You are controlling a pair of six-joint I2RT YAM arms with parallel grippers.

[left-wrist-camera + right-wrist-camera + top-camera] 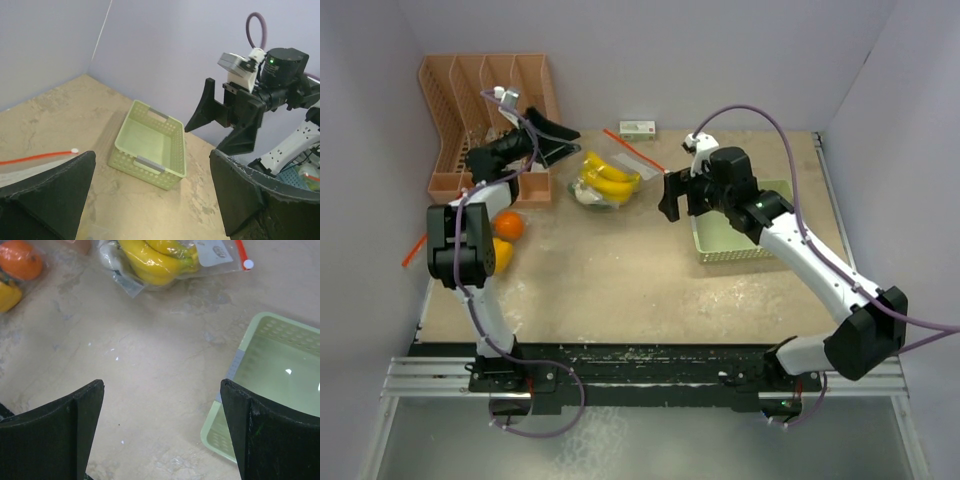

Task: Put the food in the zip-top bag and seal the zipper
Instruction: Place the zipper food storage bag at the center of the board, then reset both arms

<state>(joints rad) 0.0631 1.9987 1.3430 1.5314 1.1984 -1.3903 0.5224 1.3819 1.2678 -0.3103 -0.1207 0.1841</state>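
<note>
- We note left gripper [562, 143] and right gripper [667, 196] both spread, gripping nothing.
- Bananas [608, 180] lie in the zip-top bag [632, 158] between them; bare table [620, 270] on the near side.

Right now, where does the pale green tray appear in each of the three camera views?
Top external: the pale green tray is right of centre, partly covered by the right arm.
Left wrist: the tray lies in the middle of the picture, seen whole.
Right wrist: the tray is at the right edge, cut by the frame.
Shared landmark: the bag's red zipper strip shows in all three.
</note>
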